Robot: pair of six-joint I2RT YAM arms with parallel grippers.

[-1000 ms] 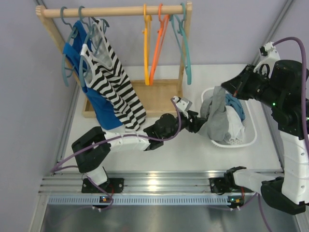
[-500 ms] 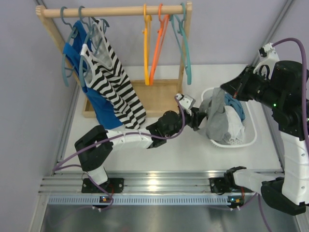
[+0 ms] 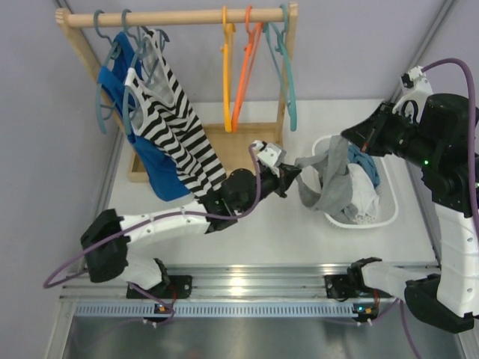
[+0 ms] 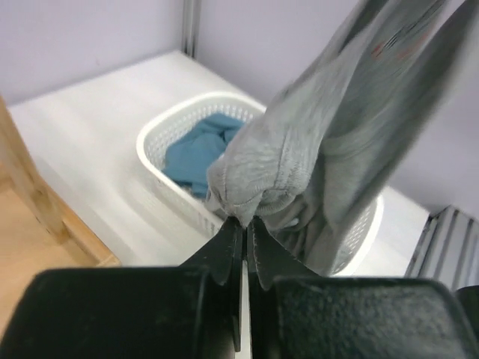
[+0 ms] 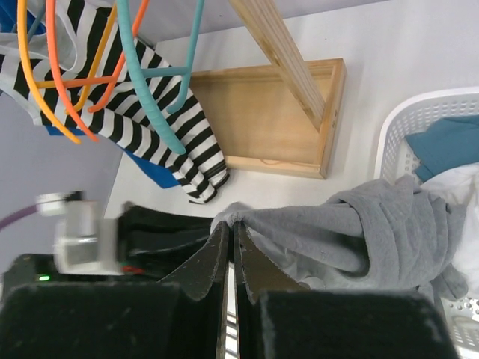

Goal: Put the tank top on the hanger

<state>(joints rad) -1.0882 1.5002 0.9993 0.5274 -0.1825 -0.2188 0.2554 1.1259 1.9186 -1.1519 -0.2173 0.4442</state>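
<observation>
The hanger (image 3: 227, 67) hangs from the wooden rail (image 3: 172, 16), well beyond the left gripper (image 3: 294, 172) and a little to its left. That gripper's jaws are pinched tight on an edge of the tank top (image 3: 329, 191). The top stretches rightward and up from it to the right gripper (image 3: 349, 137), likewise clamped on the grey fabric, above the white basket (image 3: 374, 222).

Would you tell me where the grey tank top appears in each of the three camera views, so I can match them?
Top external: the tank top hangs right of centre, at the white basket's left side.
Left wrist: centre to upper right, in front of the white basket.
Right wrist: lower centre to right, reaching over the white basket's rim.
Shared landmark: the white basket.
</observation>
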